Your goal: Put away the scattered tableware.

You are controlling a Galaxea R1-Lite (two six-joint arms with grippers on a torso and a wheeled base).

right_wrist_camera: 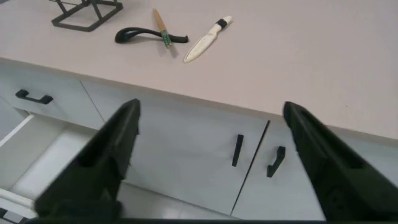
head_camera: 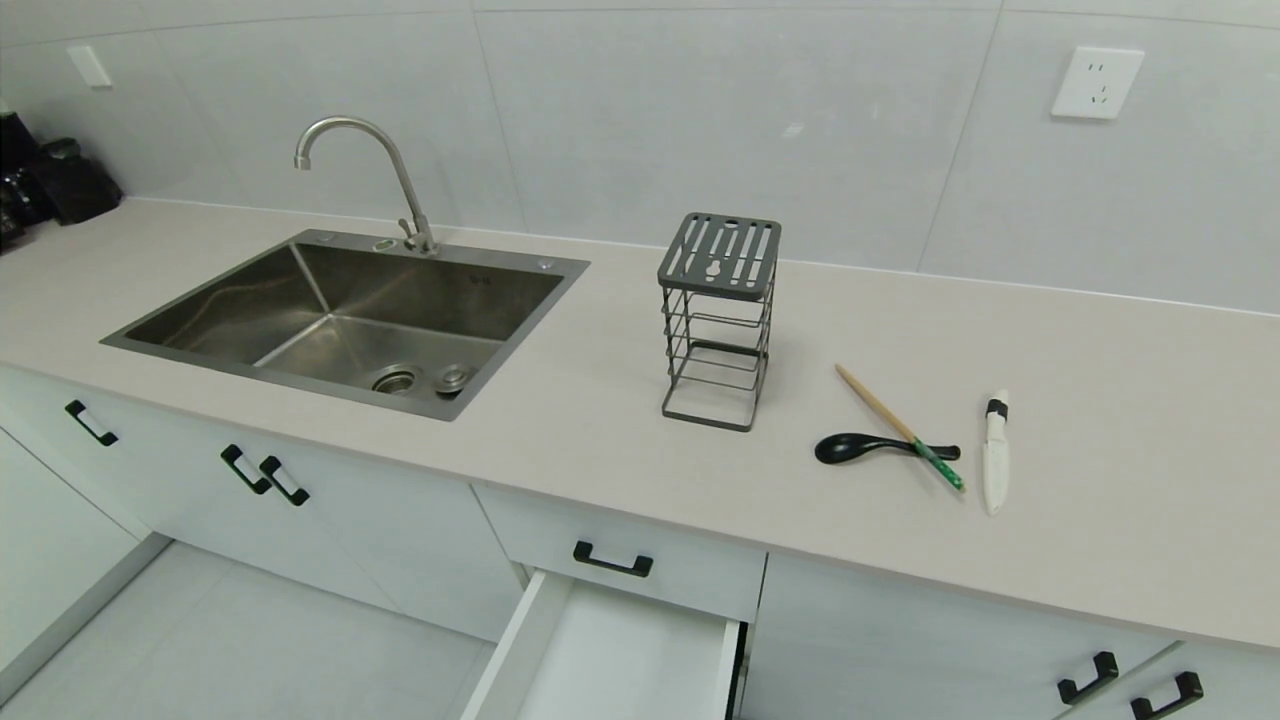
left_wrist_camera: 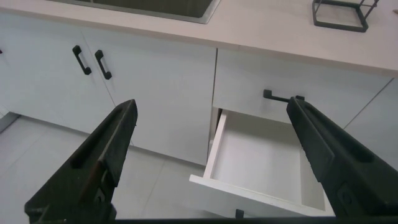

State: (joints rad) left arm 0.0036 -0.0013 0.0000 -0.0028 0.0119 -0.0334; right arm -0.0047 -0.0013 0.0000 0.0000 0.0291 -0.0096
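Three loose pieces of tableware lie on the pale surface, ahead of and higher than the right gripper and well apart from its jaws, which stand wide open and hold nothing: a black spoon, a wooden chopstick with a green end lying across the spoon's handle, and a white knife with a black band just beside them, on the side farther from the wire rack. That rack stands upright on the same surface, near the spoon's bowl, between the tableware and the sink. The left gripper likewise has its jaws spread wide and empty; ahead of the gap between them, below the surface's edge, a white drawer is pulled open, with white cabinet doors bearing black handles beside it
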